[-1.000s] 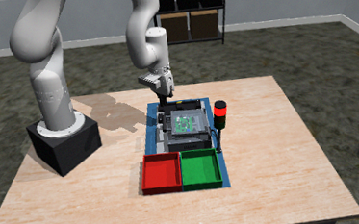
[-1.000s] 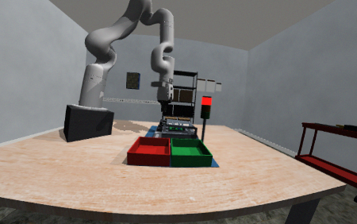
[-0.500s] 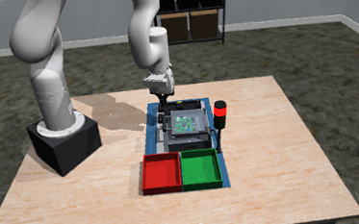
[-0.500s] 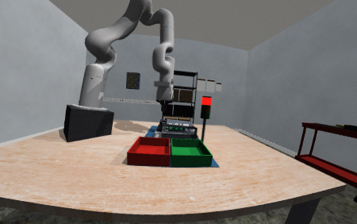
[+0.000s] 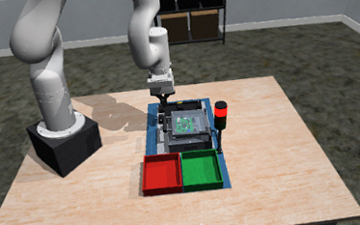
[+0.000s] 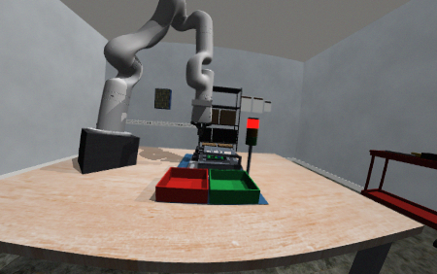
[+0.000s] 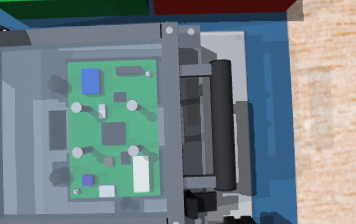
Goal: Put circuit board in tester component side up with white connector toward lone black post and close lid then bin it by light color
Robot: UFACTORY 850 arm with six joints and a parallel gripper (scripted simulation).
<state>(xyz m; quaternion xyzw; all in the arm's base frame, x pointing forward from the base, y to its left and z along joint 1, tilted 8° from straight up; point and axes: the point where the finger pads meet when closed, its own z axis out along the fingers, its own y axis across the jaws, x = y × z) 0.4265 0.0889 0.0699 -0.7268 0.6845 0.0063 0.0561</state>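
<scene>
While the light (image 5: 221, 110) (image 6: 252, 124) is glowing red, the tool (image 5: 164, 99) (image 6: 200, 127), pressed together, is hovering above the tester (image 5: 190, 145) (image 6: 220, 162) (image 7: 171, 125), toward the surface's (image 5: 278, 157) (image 6: 311, 194) far edge.

Wood-grained tabletop (image 5: 280, 167) (image 6: 146, 228) (image 7: 327, 150); matt black handle (image 7: 223, 125).

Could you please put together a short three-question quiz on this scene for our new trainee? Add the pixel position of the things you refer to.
1. Multiple choice: which color is lit on the signal light (image 5: 221, 110) (image 6: 252, 124)? A) green B) red C) neither
2. True or false: the circuit board (image 5: 185, 124) (image 7: 113, 129) lies in the green bin (image 5: 201, 169) (image 6: 234, 187) (image 7: 75, 7).
3. Fill in the blank: by the lit color, the board should end up in the ____ bin.

Key: 1. B; 2. False, it is in the tester (image 5: 190, 146) (image 7: 170, 125); 3. red.
</scene>
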